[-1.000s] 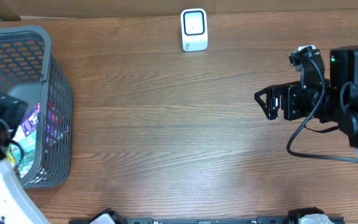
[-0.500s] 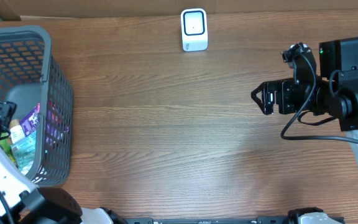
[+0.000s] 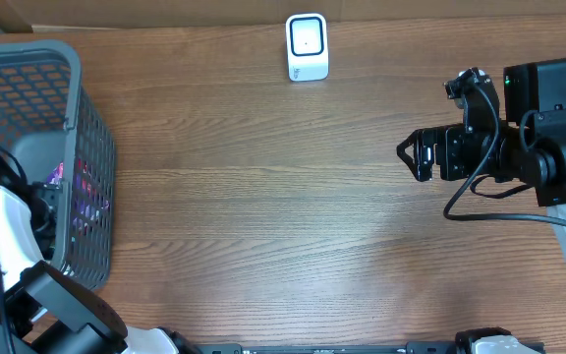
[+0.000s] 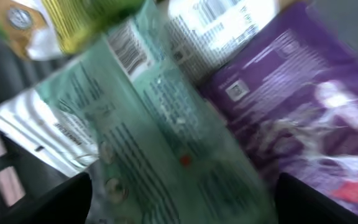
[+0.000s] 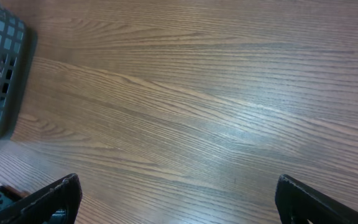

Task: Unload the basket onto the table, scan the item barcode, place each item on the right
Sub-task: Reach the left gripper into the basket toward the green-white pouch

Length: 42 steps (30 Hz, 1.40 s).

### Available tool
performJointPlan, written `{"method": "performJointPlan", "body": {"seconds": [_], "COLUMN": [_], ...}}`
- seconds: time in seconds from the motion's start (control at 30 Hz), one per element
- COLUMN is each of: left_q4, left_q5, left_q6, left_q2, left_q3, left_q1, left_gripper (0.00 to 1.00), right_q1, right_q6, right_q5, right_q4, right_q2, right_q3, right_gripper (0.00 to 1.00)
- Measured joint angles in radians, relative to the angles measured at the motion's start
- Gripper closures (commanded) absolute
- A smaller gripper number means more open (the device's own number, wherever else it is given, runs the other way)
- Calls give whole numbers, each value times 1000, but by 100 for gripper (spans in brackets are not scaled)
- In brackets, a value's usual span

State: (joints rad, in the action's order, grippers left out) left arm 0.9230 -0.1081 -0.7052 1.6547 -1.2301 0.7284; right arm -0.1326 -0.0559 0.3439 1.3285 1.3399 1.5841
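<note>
Mint-green packet sits in the basket, 9 o'clock overhead, nearest the left arm. Left wrist: it runs 11 to 5 under the left gripper, jaws apart. Right wrist: right gripper wide open over tabletop.

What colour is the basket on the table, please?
The basket is grey, clearest in the overhead view.

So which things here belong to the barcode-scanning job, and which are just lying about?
In the job:
- green packet, barcode showing
- grey basket holding the packets
- white scanner
- left gripper, open over the packets

Lying about, for now:
- purple packet
- yellow packet
- right gripper, open over the table
</note>
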Motion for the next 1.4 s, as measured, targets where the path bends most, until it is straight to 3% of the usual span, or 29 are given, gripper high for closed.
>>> {"method": "performJointPlan", "body": {"seconds": [0.03, 0.07, 0.17, 0.2, 0.43, 0.6, 0.83, 1.03, 1.4], "left_q4": [-16, -33, -70, -74, -61, 81, 336, 441, 470], "left_q5": [1, 3, 11, 13, 11, 26, 45, 48, 32], "left_q6": [0, -1, -6, -6, -6, 7, 66, 126, 159], "left_q2": [0, 0, 0, 0, -7, 0, 3, -40, -90], "left_q3": [17, 31, 58, 59, 51, -39, -394, -634, -671], "left_q1": [0, 0, 0, 0, -1, 0, -5, -35, -41], "left_gripper": [18, 27, 86, 96, 96, 96, 96, 96, 96], "right_q1": [0, 0, 0, 0, 0, 0, 0, 0, 0], "right_q6": [0, 0, 0, 0, 0, 0, 0, 0, 0], "right_q5": [0, 0, 0, 0, 0, 0, 0, 0, 0], "right_q4": [0, 0, 0, 0, -1, -1, -8, -8, -8], "right_q2": [0, 0, 0, 0, 0, 0, 0, 0, 0], "right_q3": [0, 0, 0, 0, 0, 0, 0, 0, 0], "right_gripper": [0, 0, 0, 0, 0, 0, 0, 0, 0]}}
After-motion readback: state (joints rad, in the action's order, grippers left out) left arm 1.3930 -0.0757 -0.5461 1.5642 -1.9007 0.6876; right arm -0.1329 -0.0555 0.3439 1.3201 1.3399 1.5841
